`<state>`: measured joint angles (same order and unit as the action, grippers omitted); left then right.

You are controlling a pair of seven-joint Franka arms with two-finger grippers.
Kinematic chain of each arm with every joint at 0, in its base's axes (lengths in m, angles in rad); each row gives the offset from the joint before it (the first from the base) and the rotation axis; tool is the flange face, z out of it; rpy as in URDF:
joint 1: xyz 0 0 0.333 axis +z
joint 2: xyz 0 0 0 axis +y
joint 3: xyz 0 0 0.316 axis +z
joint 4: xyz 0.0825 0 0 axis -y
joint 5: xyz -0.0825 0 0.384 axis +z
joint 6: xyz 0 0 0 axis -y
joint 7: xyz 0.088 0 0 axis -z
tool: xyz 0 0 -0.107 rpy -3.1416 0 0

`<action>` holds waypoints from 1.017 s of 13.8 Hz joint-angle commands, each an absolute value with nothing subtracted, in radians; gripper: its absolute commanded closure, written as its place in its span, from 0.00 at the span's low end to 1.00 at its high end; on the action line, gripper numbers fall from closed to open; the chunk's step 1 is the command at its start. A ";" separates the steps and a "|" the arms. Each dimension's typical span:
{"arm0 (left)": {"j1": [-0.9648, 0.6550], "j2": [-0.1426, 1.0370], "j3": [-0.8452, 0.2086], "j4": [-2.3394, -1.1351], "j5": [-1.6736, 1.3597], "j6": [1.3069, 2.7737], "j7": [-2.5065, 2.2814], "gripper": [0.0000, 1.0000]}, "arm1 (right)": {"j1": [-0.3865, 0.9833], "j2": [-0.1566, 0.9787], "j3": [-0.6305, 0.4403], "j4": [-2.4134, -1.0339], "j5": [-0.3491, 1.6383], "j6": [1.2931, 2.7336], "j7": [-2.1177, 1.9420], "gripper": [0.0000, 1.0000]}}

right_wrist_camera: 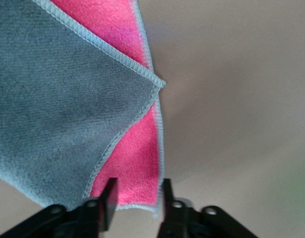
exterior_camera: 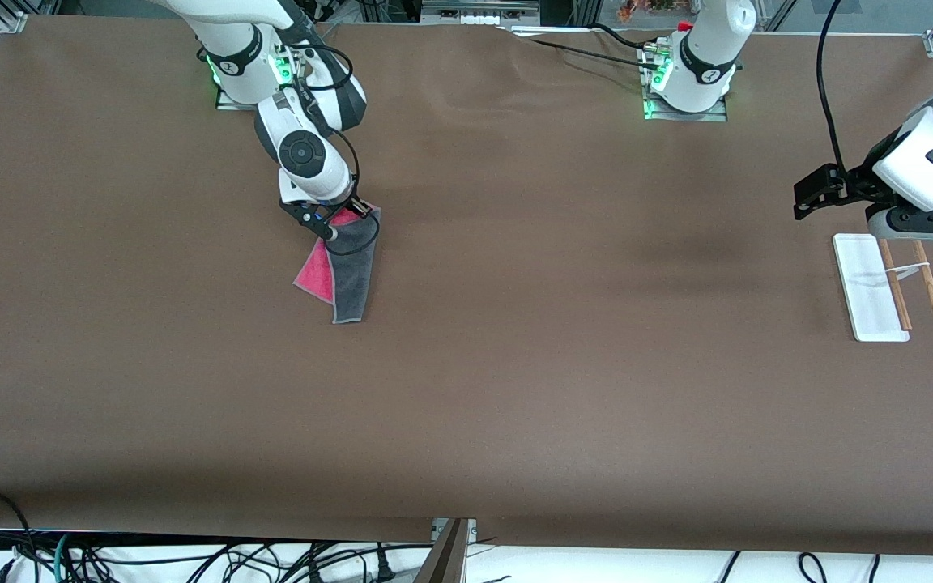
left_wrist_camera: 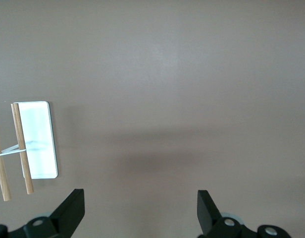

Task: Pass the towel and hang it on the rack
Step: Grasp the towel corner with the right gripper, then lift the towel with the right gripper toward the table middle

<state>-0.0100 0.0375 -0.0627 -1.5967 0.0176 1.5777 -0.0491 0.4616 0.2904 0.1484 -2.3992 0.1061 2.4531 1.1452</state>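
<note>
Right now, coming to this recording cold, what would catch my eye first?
The towel, bright pink-red with a dark grey flap folded over it, lies toward the right arm's end of the table, and the right gripper is down on one edge, fingers either side of it. At the left arm's end stands the rack, white base and two wooden rods, with the left gripper waiting open above the table beside it.
</note>
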 commanded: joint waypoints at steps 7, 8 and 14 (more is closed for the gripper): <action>-0.008 0.038 -0.066 -1.591 0.035 1.575 -0.051 0.00 | 0.466 0.229 0.172 -2.346 0.115 2.392 1.155 1.00; -0.008 0.038 -0.066 -1.591 0.037 1.575 -0.051 0.00 | 0.466 0.229 0.173 -2.295 0.117 2.334 1.157 1.00; -0.008 0.038 -0.066 -1.591 0.035 1.575 -0.052 0.00 | 0.469 0.241 0.195 -1.893 0.335 1.955 1.190 1.00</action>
